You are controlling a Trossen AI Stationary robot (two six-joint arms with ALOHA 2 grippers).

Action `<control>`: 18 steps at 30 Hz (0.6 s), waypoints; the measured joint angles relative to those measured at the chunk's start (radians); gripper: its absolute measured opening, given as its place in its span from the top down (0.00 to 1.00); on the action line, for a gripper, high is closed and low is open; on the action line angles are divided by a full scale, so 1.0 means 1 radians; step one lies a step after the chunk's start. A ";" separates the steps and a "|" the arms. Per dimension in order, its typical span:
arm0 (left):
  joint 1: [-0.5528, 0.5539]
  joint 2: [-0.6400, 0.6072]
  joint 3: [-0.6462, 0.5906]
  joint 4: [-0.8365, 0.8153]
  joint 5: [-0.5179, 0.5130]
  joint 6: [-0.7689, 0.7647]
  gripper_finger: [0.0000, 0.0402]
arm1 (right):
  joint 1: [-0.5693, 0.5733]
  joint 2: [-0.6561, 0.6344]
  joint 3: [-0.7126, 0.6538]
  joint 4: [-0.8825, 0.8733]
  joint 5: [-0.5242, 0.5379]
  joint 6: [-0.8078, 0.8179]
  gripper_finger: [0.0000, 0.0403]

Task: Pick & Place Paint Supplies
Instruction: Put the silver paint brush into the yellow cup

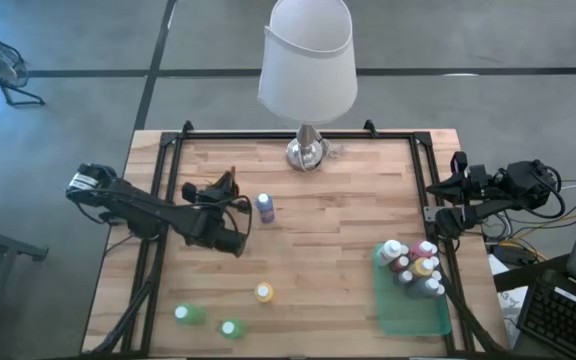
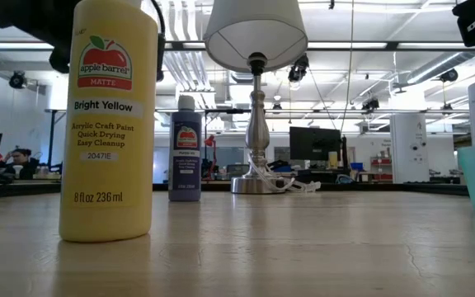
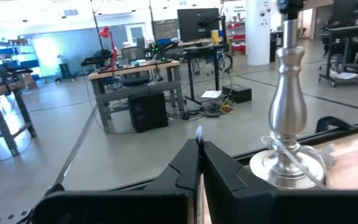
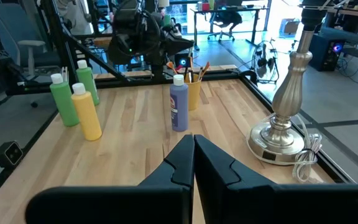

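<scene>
A purple paint bottle point(image 1: 265, 207) point(image 4: 179, 106) stands upright mid-table. A yellow bottle point(image 1: 264, 292) point(image 2: 110, 124) and two green bottles point(image 1: 188, 314) point(image 1: 230, 328) stand near the near-left corner. Several more bottles point(image 1: 413, 265) stand in the green tray point(image 1: 408, 312). Brushes point(image 4: 189, 67) stick up from a yellow cup point(image 4: 194, 94) to the left of the purple bottle. My left gripper point(image 1: 230, 192) point(image 3: 199, 144) is shut, level, right at those brushes and pointing toward the far edge. My right gripper point(image 4: 193, 140) point(image 1: 440, 217) is shut and waits over the table's right edge. My left gripper has a thin pale tip point(image 3: 199, 132) showing right at its shut fingertips. I cannot tell whether the fingers hold it or whether it stands just beyond them. My right gripper touches nothing.
A tall lamp with a white shade stands on its metal base point(image 1: 308, 152) point(image 3: 284, 124) at the far edge's middle, its cord beside it. A black frame point(image 1: 423, 160) runs along the table's sides. Bare wood lies between the purple bottle and the tray.
</scene>
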 joint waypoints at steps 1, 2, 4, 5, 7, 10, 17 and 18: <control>0.004 0.000 -0.006 0.001 0.000 -0.009 0.97 | 0.000 0.000 0.000 0.000 0.000 0.000 0.98; 0.009 0.000 -0.012 0.001 0.000 -0.017 0.97 | 0.000 0.000 0.000 0.000 0.000 0.000 0.98; 0.017 0.000 -0.022 0.010 0.000 -0.023 0.97 | 0.000 0.000 0.000 0.000 0.000 0.000 0.98; 0.021 0.000 -0.027 0.015 0.000 -0.024 0.97 | 0.000 0.000 0.000 0.000 0.000 0.000 0.98; 0.029 0.000 -0.034 0.020 0.000 -0.024 0.97 | 0.000 0.000 0.000 0.000 0.000 0.000 0.98; 0.042 0.000 -0.048 0.037 0.000 -0.024 0.97 | 0.000 0.000 0.000 0.000 0.000 0.000 0.98; 0.053 0.000 -0.077 0.104 0.000 -0.024 0.97 | 0.000 0.000 0.000 0.000 0.000 0.000 0.98; 0.053 0.000 -0.078 0.110 -0.001 -0.024 0.97 | 0.000 0.000 0.000 0.000 0.000 0.000 0.98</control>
